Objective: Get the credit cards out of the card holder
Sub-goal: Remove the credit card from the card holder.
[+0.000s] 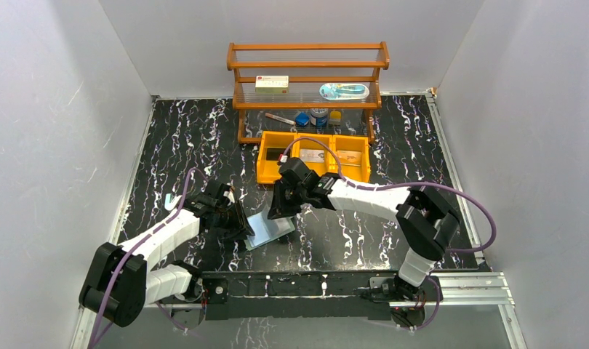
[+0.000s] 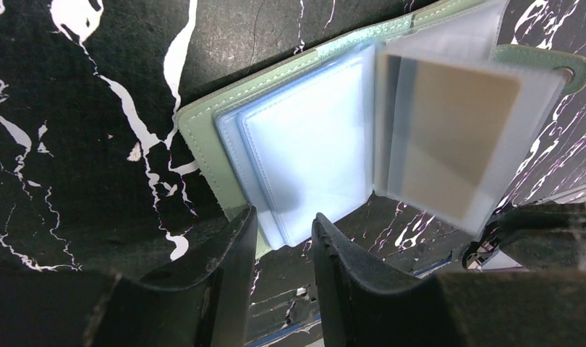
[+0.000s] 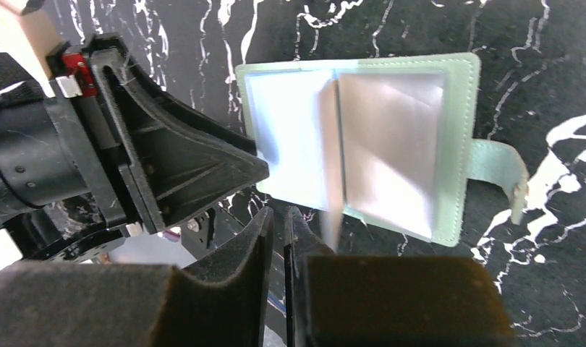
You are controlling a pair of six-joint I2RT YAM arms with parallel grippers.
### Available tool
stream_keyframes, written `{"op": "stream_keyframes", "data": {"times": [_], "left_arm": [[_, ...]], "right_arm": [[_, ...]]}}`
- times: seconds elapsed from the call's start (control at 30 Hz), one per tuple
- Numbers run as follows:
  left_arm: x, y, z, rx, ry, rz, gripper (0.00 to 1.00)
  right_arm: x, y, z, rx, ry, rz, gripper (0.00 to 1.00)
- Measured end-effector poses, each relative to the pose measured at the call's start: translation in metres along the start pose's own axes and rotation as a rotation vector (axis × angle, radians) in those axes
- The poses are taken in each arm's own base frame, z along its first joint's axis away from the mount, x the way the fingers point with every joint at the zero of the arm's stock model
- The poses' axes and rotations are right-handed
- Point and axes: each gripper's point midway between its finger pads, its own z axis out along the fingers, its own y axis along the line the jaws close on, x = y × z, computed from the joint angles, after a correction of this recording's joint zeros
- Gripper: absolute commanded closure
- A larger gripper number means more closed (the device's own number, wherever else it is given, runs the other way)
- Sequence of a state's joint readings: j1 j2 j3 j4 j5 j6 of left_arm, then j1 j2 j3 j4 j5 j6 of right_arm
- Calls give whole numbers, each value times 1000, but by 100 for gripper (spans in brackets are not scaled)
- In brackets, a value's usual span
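Left gripper (image 2: 283,217): partly open, tips astride the near corner of the card holder (image 2: 203,141); no firm pinch visible.
Right gripper (image 3: 279,214): jaws down to a slit beside a raised sleeve (image 3: 332,210); cannot tell if it has hold of anything.
Holder position: lying open on the table (image 2: 73,144), between both grippers.
Cards: one tan credit card (image 2: 456,137) inside the raised sleeve; others not discernible.
Materials: stitched sage-green cover, glossy clear sleeves, black white-veined tabletop.
Handling (judgement): card light, stiff, slick; sleeves floppy. Pin the cover, pinch the card's edge at the sleeve mouth.
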State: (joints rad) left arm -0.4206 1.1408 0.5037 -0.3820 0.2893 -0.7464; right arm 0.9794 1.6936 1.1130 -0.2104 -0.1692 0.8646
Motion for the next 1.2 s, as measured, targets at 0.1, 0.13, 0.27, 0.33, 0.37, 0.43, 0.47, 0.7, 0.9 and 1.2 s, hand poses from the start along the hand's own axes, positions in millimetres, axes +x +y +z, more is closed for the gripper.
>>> {"op": "stream_keyframes", "data": {"times": [0.1,0.13,0.27,0.33,0.37,0.43,0.47,0.7,0.9,1.2], "left_arm": [[0,0,0,1,-1,3,69],[0,0,0,1,-1,3,69],[0,0,0,2,-1,4,69],[0,0,0,2,-1,4,67],[0,0,0,3,-1,4,65],[0,0,0,2,-3,4,57],[-1,0,-1,-1,-7,4,53],[-5,4,-7,-26,-50,-1,44],[-7,5,-7,-37,-53,-2,48],[-3,6,-1,-38,-16,-4,62]], "right_arm": [[0,7,0,-37,3,-3,77],[1,9,0,-46,11,-3,76],[7,9,6,-64,49,0,69],[11,5,12,-52,67,6,64],[13,1,16,-36,76,9,59],[16,-10,19,11,82,20,51],[17,-14,19,33,81,23,49],[6,-41,14,208,38,-2,51],[4,-53,21,272,49,-30,53],[9,-61,28,289,86,-35,62]]}}
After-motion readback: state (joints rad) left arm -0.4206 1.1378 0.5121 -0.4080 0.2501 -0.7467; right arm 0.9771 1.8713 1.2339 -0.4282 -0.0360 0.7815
